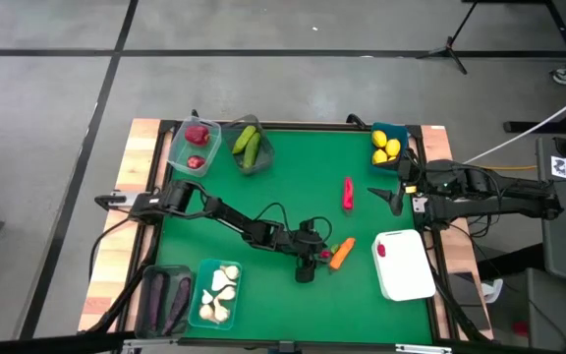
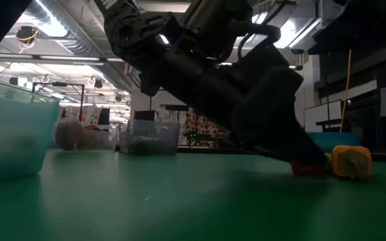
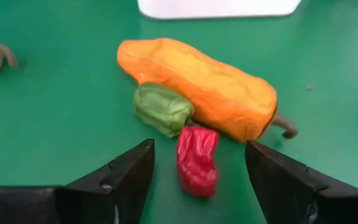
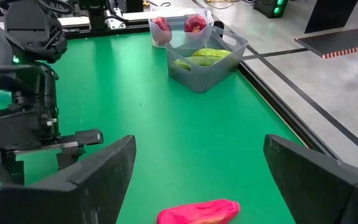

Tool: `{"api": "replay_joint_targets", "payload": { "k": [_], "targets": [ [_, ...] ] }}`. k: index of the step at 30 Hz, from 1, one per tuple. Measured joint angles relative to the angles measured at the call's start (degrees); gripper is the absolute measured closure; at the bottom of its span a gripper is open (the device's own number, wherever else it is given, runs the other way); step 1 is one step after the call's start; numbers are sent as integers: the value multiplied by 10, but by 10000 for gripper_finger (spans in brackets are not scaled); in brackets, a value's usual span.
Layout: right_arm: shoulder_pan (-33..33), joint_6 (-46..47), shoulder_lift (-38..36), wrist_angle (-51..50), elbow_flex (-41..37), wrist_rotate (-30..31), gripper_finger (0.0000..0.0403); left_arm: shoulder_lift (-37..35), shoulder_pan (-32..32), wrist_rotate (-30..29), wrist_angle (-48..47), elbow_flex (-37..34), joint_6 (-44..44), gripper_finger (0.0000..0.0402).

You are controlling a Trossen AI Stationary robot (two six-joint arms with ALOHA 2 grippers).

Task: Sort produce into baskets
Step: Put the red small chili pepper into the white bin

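Note:
My left gripper [image 3: 199, 148] is open near the table's middle [image 1: 318, 258], low over the green mat. Its fingers stand on either side of a small red pepper [image 3: 197, 160] and do not touch it. The pepper lies against an orange carrot [image 3: 199, 81], which also shows in the high view [image 1: 342, 254]. My right gripper [image 1: 389, 200] is open and empty at the right side. It points toward a long red pepper [image 1: 348, 193] that lies on the mat and also shows in the right wrist view [image 4: 197, 213].
At the far edge stand a clear tub with red fruits [image 1: 195, 146], a grey tub with cucumbers [image 1: 249, 147] and a blue tub with lemons [image 1: 388, 147]. At the near edge stand a tub with eggplants [image 1: 165, 295], a tub with garlic [image 1: 219, 293] and a white tray [image 1: 406, 267].

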Motion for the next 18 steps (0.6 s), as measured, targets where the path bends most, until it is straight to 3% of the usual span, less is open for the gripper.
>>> {"api": "replay_joint_targets", "payload": {
  "k": [4, 18],
  "targets": [
    [0, 0, 0, 0, 0, 0, 52, 0, 0, 0, -6, -1, -1, 176],
    [0, 0, 0, -5, 0, 0, 52, 0, 0, 0, -13, -1, -10, 303]
  ]
}}
